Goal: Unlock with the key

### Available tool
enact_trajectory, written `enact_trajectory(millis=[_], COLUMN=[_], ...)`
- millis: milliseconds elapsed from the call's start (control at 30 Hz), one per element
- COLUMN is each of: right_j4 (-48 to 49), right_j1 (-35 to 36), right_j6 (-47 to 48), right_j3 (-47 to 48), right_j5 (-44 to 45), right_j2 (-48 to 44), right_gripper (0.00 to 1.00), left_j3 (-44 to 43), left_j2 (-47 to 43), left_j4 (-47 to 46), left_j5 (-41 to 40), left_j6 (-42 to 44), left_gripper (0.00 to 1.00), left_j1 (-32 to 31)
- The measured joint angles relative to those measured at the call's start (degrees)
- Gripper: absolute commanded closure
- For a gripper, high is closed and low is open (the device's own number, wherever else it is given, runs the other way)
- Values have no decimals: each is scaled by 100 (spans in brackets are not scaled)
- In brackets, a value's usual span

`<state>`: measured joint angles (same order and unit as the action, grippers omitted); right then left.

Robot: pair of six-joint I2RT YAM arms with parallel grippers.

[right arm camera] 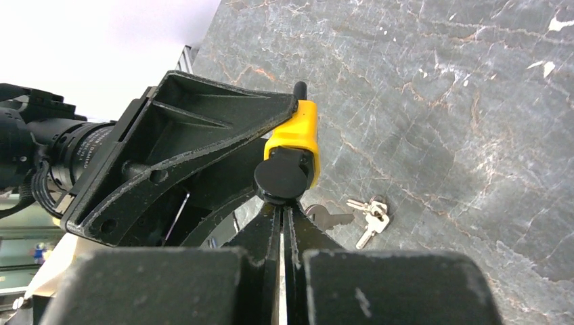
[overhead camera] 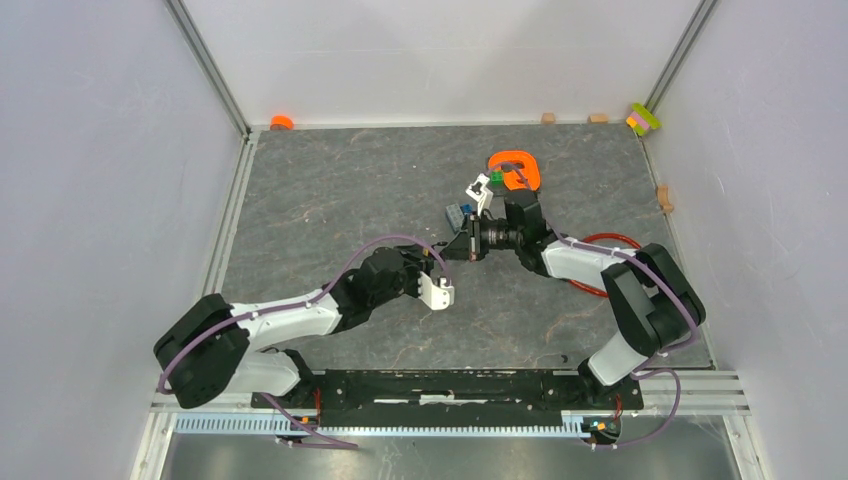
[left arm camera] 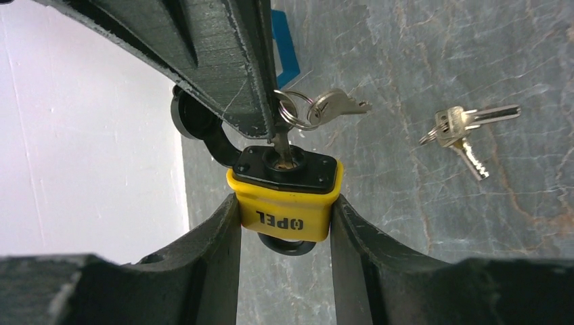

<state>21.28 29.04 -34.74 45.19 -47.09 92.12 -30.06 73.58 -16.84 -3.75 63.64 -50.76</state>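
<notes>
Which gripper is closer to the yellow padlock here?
Left. The left gripper clamps the padlock by its sides between its fingers, touching it. The right gripper sits just off its keyhole end, pinching the key pushed into it.

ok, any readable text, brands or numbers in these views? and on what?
"OPEL": black letters on the yellow padlock, upside down in the left wrist view.
Key bunch in the lock and loose keys on the table: any stamps are too small to read.
Nothing else is legible in any view.
</notes>
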Motion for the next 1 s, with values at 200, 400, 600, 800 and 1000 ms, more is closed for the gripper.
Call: enact_trajectory(millis=[200,400,600,800,1000], right_j4=[632,953,813,490,-114], right_j1=[-31,-33,-31,-15,122], right_j6=[-446,-627,-540,-238,129], right_j3=[-385,-570,-645,-632,-411], right_j5=[-81,-76,-20,144,417], right_j2=[0,-79,-409,-640,-640], right_gripper=[100,100,100,100,100], left_j3=[190,603,944,966,966], left_j2=[0,0,0,57,118], left_j4=[-317,-1200,-2094,-2317,-2216], left_j5=[369,697,892,960,960], left_j6=[-190,-273,-271,-271,-273], left_gripper=[98,98,98,98,98], left_j1=[76,203,216,216,229])
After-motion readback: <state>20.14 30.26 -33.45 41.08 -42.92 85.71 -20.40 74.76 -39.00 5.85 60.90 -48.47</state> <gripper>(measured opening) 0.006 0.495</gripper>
